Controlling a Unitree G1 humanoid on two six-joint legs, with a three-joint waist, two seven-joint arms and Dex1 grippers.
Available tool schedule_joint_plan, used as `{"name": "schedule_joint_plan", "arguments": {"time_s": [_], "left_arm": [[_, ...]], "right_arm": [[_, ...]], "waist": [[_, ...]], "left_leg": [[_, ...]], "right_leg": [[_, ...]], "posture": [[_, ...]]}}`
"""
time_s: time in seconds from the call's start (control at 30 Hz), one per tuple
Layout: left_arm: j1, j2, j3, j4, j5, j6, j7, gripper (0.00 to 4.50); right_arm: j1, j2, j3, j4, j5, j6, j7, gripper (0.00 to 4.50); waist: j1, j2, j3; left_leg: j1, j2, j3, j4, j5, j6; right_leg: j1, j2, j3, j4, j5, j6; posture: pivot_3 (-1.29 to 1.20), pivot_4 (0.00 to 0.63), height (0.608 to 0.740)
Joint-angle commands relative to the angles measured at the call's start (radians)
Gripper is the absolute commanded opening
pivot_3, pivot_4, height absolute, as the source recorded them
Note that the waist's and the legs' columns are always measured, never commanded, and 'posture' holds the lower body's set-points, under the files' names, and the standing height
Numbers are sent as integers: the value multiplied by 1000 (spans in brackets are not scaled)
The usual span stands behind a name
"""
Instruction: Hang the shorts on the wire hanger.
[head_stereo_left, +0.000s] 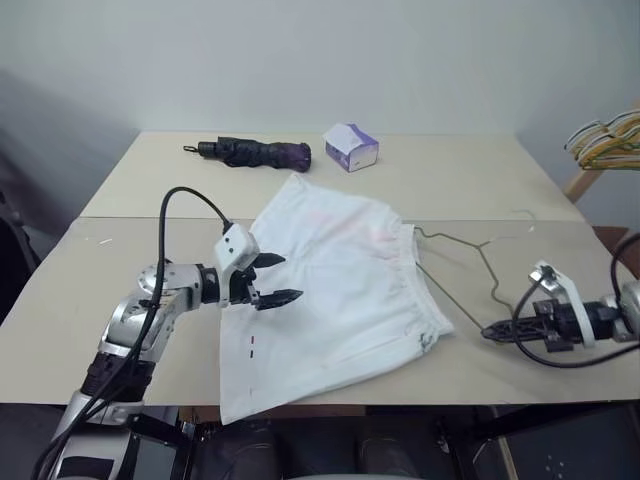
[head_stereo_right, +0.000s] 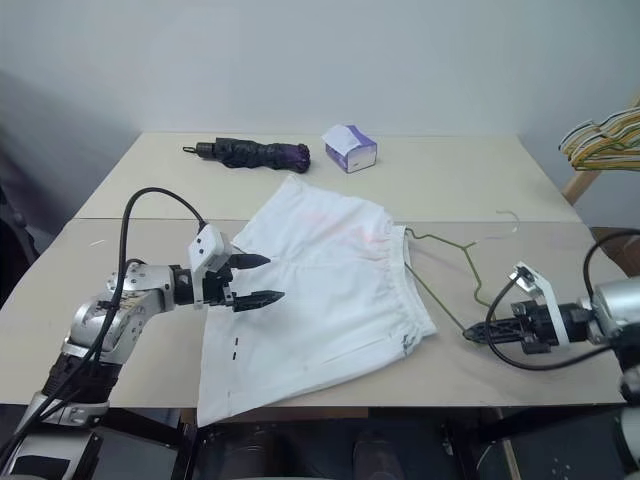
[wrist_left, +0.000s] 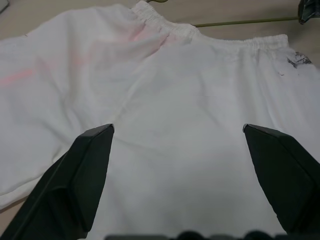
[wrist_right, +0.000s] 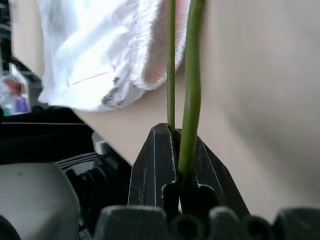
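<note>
We see the shorts (head_stereo_left: 330, 300) lying flat on the tabletop (head_stereo_left: 140, 290), waistband toward the wire hanger (head_stereo_left: 470, 262), which sticks out of it on our right. Our left gripper (head_stereo_left: 272, 279) hovers over the shorts with its fingers (wrist_left: 85, 175) spread wide apart, while our right gripper (head_stereo_left: 495, 331) has its fingers (wrist_right: 155, 170) clamped on the hanger's near corner.

Left arm reaches forward, its left gripper (head_stereo_left: 277, 279) spread wide, fingers pointing right. Right arm comes in from the side, right gripper (head_stereo_left: 493, 330) pinched tight, pointing left.
</note>
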Motion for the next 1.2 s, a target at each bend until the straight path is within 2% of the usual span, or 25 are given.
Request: {"name": "schedule_joint_plan", "arguments": {"time_s": [0.03, 0.2, 0.37, 0.6, 0.7, 0.9, 1.03, 1.1, 1.2], "left_arm": [[15, 35, 14, -41, 6, -22, -17, 4473], [25, 61, 27, -37, 6, -35, -21, 4473], [36, 36, 33, -61, -10, -20, 15, 4473], [59, 29, 40, -90, -20, -7, 35, 4473], [63, 27, 45, -92, -23, -3, 41, 4473], [53, 10, 38, -85, -17, -6, 50, 4473], [50, 2, 40, -80, -12, -15, 54, 4473], [50, 4, 41, -78, -11, -19, 53, 4473], [42, 7, 50, -72, -15, -25, 48, 4473]], "right_arm": [[-59, -16, 106, 37, 32, -70, 65, 0], [-160, 21, 250, 118, 57, -126, 65, 0], [-291, 142, 222, 356, -11, -210, 65, 0], [-315, 149, 288, 355, 42, -247, 65, 0], [-341, 178, 274, 421, 2, -265, 65, 0], [-404, 246, 120, 571, -132, -358, 65, 0], [-361, 230, 104, 489, -149, -485, 65, 0], [-311, 189, 136, 372, -92, -539, 65, 0], [-209, 98, 115, 143, 54, -618, 65, 0]], "waist": [[6, 0, 0], [20, 1, 0], [22, 0, -1], [53, 0, -1], [56, 1, -1], [54, 1, -1], [54, 1, -1], [55, 1, -1], [61, 1, -1]], "left_leg": [[0, 0, 0, 0, 0, 0], [0, 0, 1, 0, 0, 0], [0, 0, 1, 0, 0, 0], [-1, 0, 1, 0, 0, 0], [-1, 0, 2, 1, 0, 0], [-1, 0, 2, 0, 0, 0], [-1, 0, 2, 0, 0, 0], [-1, 0, 2, 0, 0, 0], [-2, 0, 2, 0, 0, 0]], "right_leg": [[0, 0, 0, 0, 0, 0], [-1, 0, 0, 1, 0, 0], [-1, 0, 0, 1, 1, -1], [-2, 0, 0, 3, 0, 0], [-2, 0, 0, 4, 0, -1], [-3, 0, 0, 4, 0, -1], [-3, 0, 0, 5, 0, -1], [-3, 0, 0, 5, 0, -1], [-4, -1, 0, 4, 0, 0]], "posture": [[27, 4, 740], [47, 6, 740], [60, 6, 740], [77, 3, 740], [76, 2, 740], [72, 0, 740], [69, 0, 740], [64, 0, 740], [62, 0, 740]]}}
